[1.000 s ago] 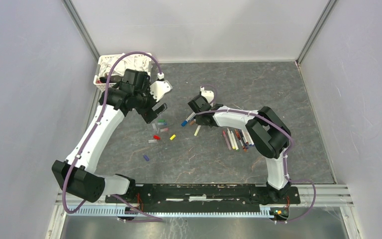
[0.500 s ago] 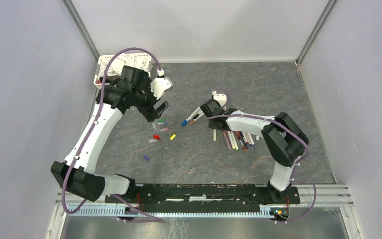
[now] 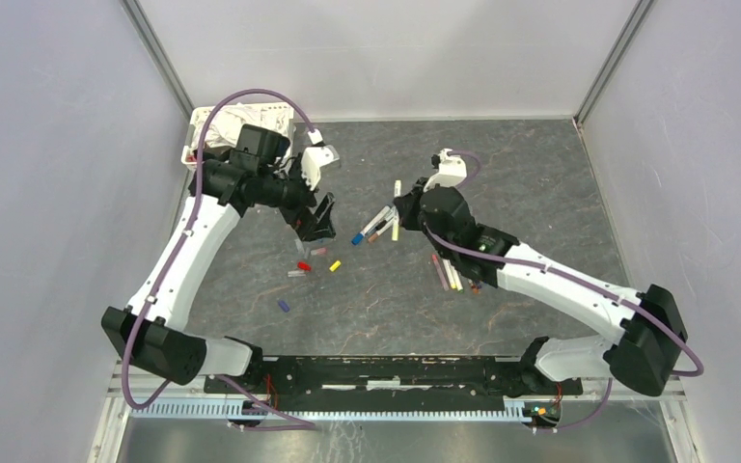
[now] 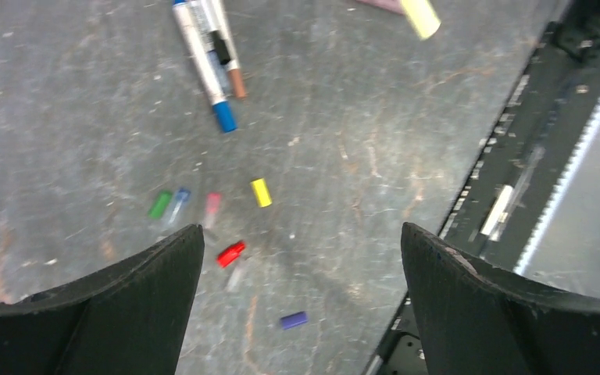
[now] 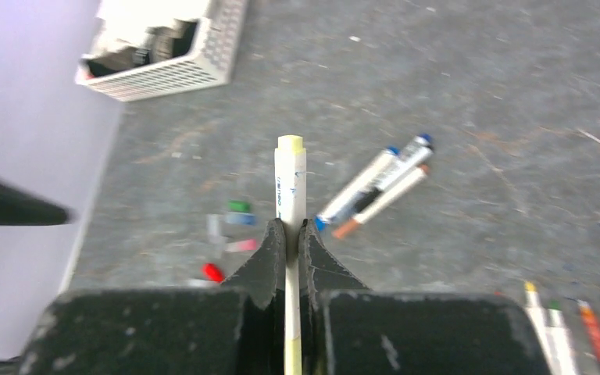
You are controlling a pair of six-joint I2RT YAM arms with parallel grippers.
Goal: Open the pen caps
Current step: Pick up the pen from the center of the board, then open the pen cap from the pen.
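The right claw (image 5: 291, 233) is pinching a white pen (image 5: 290, 183) tight between its fingers. The barrel is sticking straight out ahead of the claw, with its yellow end (image 5: 290, 144) farthest from the fingers. Just ahead and to the right of this claw, three more pens (image 5: 377, 186) are lying side by side on the grey table (image 3: 521, 174), one blue-ended, one black-capped and one brown-ended. Back beside its forearm, a row of pens (image 3: 453, 273) is lying. The left claw (image 4: 301, 234) is hanging wide, gripping nothing, above the loose pen caps (image 4: 212, 209). Green, blue, pink and yellow ones are sitting just beyond its fingertips, a red cap (image 4: 230, 253) is showing between the fingers, and a purple cap (image 4: 293, 319) is lying nearer the palm. A white slatted basket (image 5: 203, 66) is standing far ahead and left of the right claw.
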